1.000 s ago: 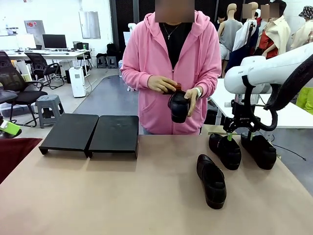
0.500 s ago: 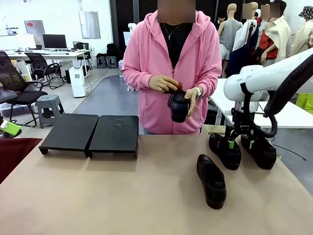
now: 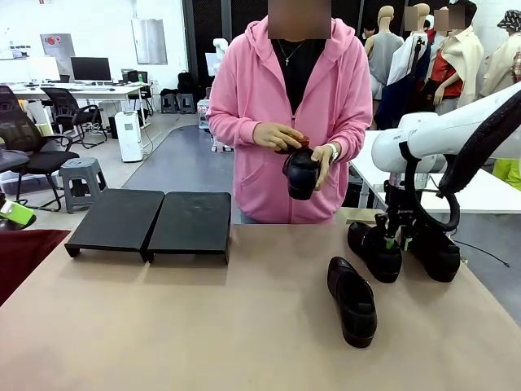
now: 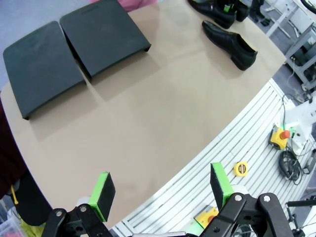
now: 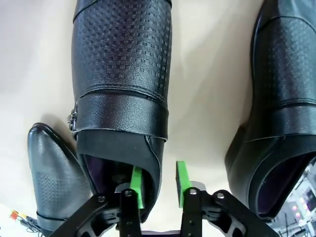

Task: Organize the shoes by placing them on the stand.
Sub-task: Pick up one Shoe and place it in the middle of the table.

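Two black panels side by side form the stand (image 3: 151,221) at the table's far left; it also lies at upper left (image 4: 74,49) in the left wrist view. One black shoe (image 3: 352,300) lies alone mid-right. Two more sit at the right edge, one (image 3: 376,252) under my right gripper (image 3: 396,242) and one (image 3: 435,254) beside it. In the right wrist view my right gripper (image 5: 158,182) has its green pads narrowed around that shoe's (image 5: 121,74) side wall, one pad inside the opening. The person holds a fourth shoe (image 3: 302,173) in both hands. My left gripper (image 4: 160,190) hangs open and high above the table.
A dark red cloth (image 3: 24,252) lies at the table's left edge. In the right wrist view neighbouring shoes lie close on both sides (image 5: 286,98) (image 5: 52,173). A yellow tape measure (image 4: 240,169) and an emergency-stop box (image 4: 279,136) sit beyond the near table edge.
My right gripper has come down onto the shoe at the right edge and its fingers have narrowed. The person has lifted the held shoe slightly.
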{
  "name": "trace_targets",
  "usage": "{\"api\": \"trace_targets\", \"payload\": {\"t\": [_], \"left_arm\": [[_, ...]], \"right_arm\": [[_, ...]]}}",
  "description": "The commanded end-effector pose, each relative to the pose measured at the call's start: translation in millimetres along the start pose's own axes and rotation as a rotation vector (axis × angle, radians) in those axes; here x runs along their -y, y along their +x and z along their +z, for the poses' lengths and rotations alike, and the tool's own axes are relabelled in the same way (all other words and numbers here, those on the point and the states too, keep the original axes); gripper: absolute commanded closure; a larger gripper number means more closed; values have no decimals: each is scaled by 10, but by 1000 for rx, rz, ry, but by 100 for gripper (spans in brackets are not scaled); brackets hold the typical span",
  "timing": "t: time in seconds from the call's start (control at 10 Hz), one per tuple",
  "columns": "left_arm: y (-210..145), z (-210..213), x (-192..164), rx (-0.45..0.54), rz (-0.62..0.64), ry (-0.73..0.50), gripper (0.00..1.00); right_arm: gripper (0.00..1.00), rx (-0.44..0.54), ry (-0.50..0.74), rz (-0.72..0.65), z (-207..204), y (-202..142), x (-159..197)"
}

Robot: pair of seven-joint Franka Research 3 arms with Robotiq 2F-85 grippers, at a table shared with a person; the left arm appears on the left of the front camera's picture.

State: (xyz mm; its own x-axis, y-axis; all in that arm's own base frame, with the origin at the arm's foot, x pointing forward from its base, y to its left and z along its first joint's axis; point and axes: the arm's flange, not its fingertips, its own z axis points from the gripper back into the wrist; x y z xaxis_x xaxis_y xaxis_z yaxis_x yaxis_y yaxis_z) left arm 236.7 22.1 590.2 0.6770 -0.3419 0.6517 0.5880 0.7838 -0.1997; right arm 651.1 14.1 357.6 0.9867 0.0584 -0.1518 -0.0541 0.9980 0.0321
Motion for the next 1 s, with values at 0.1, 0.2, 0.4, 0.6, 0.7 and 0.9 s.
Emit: {"api": "trace_targets", "payload": {"t": [0.1,0.2,0.4,0.6,0.7,0.9], "left_arm": [[-12,10,-8,2,-13,-13,0],[-12,10,-8,2,-13,-13,0],[-12,10,-8,2,-13,-13,0],[-12,10,-8,2,-13,-13,0],[-12,10,-8,2,-13,-13,0],[-12,10,-8,2,-13,-13,0]], "right_arm": [[100,20,19,23,1,-75,-21],[100,27,20,21,19,-104,-5],[100,12,58,13,247,-298,126],[100,-9,200,97,852,-1026,368],[100,42,185,123,1095,-1485,480],[100,131,215,167,1304,-2323,647]]}}
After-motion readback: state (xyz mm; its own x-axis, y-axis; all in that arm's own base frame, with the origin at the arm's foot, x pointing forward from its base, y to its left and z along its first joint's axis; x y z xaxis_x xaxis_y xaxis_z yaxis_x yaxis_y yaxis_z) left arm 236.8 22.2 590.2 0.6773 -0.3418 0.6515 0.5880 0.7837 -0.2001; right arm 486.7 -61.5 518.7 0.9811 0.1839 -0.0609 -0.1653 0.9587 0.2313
